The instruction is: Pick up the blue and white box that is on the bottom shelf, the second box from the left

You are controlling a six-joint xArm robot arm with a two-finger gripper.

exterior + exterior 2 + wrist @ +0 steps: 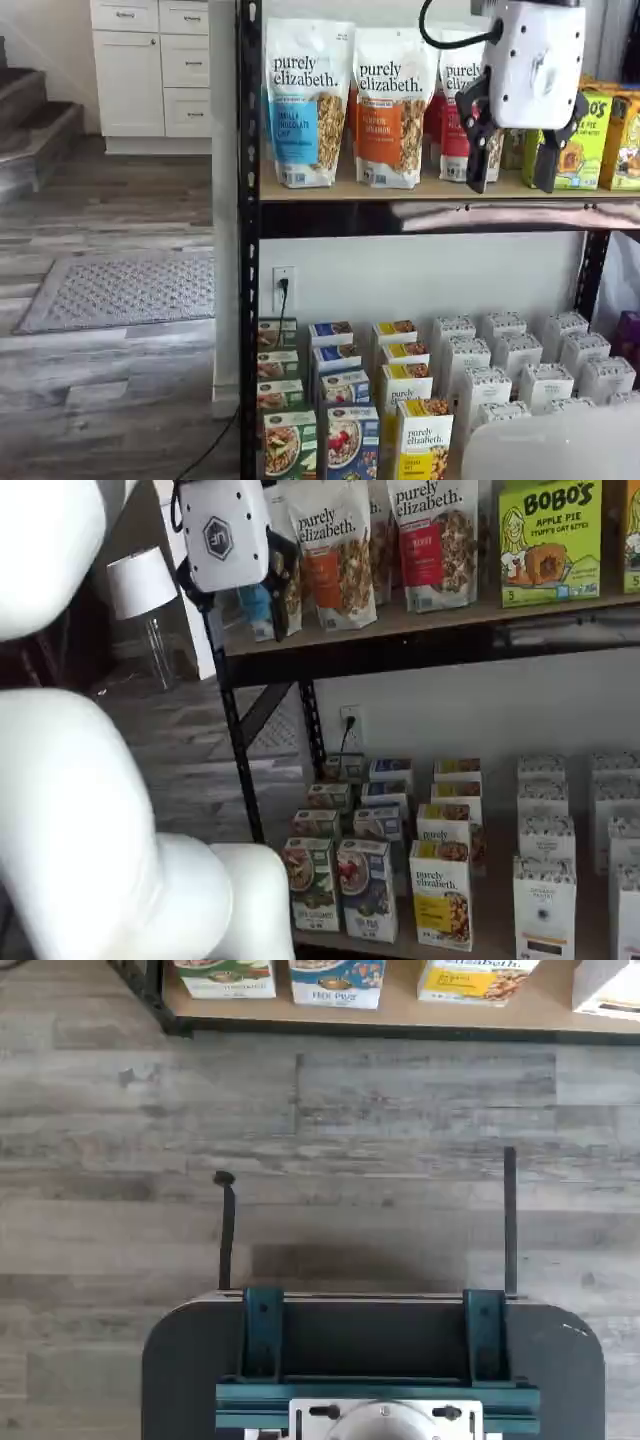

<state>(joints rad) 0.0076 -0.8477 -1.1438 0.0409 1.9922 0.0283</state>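
Your gripper (515,185) hangs high, level with the upper shelf (420,190) of the black-post rack, its two black fingers (479,150) plainly apart with nothing between them. Your target, the blue and white box (351,441), stands upright at the front edge of the bottom shelf (480,930), well below the gripper. In both shelf views it sits between a green box (289,444) toward the shelf's left end and a yellow-and-white box (424,440) on its other side, each just beside it.

To do this step well, you likely need to bring the gripper down and line it up squarely with the blue and white box's front before closing in. The neighbours leave little room, so keep the fingers wide and centred to avoid nudging either one. The wrist view shows only floor planks and the lower parts of the front boxes, so judge your approach from the shelf views.

The bottom shelf holds rows of cartons running back from the front edge: green, blue, yellow-and-white, then several rows of white cartons (516,352). The upper shelf carries standing granola bags (308,100) and green snack boxes (550,540).
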